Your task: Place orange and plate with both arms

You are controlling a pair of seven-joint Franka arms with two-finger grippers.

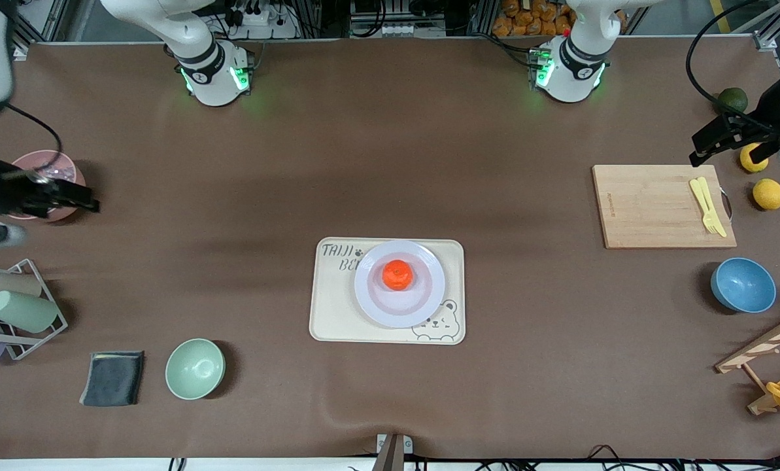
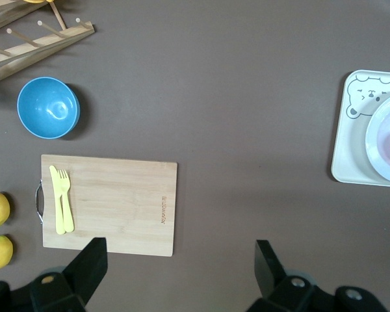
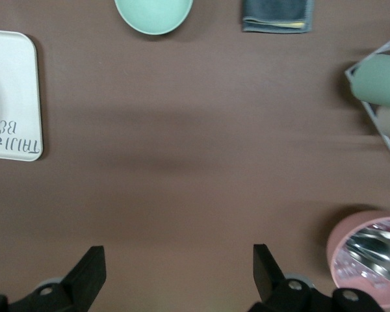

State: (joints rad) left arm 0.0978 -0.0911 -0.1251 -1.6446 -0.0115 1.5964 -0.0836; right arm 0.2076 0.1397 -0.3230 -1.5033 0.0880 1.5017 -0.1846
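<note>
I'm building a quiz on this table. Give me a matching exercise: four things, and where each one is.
1 orange
2 plate
3 fork
4 cloth

A on the cutting board
B on the tray
C beside the green bowl
D on the plate

Pairs: 1-D, 2-B, 3-A, 4-C

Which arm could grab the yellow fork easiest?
Left. Its open tool hangs by the cutting board holding the fork; the right tool is moving over the pink bowl.
</note>
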